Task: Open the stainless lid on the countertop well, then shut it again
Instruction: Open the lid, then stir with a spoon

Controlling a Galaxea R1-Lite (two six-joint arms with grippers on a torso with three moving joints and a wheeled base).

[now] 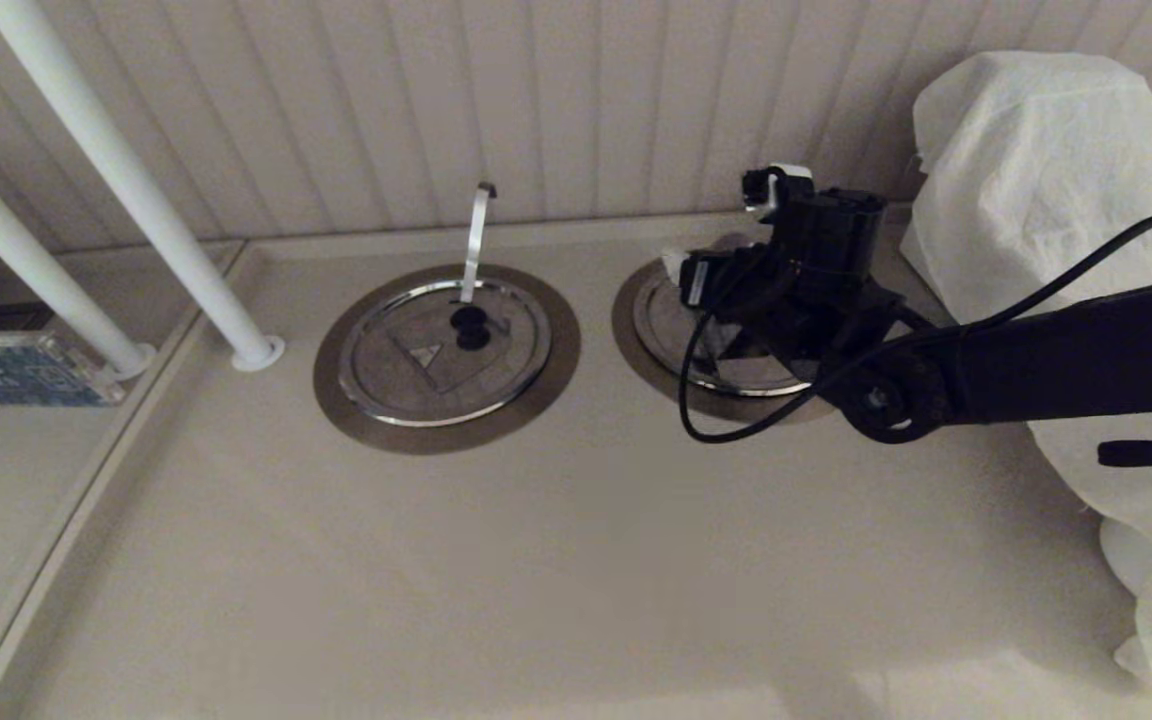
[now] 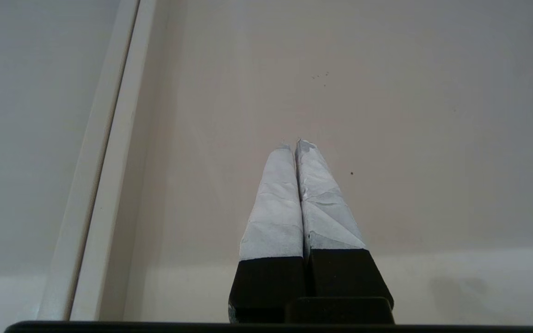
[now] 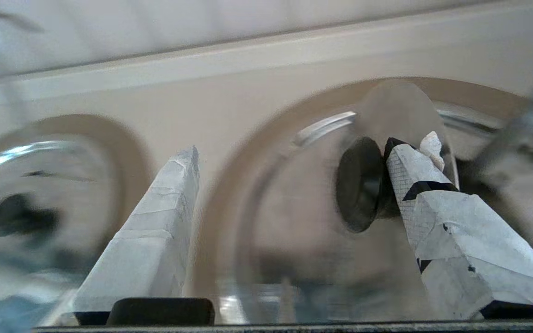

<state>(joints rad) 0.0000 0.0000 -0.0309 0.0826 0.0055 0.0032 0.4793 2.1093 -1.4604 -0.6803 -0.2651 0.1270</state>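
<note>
The stainless lid [image 1: 676, 335] lies on the right-hand countertop well, inside its dull-brown ring [image 1: 624, 320]; my right arm hides most of it. My right gripper [image 1: 721, 300] hovers low over it, open. In the right wrist view the gripper [image 3: 294, 150] straddles the lid [image 3: 289, 222]. The black knob [image 3: 359, 185] rests against the inner face of one taped finger [image 3: 414, 171], and the other finger [image 3: 164, 203] stands far off over the ring [image 3: 243, 157]. The leaning utensil handle [image 3: 525, 118] shows blurred at the side. My left gripper [image 2: 294, 143] is shut over bare counter.
The twin lid [image 1: 406, 370] with its hooked upright handle [image 1: 476, 235] sits to the left of the task lid. Two white poles [image 1: 126, 180] slant at the far left beside a blue box [image 1: 16, 368]. A white cloth-covered bulk [image 1: 1056, 200] fills the right side. The panelled wall is close behind.
</note>
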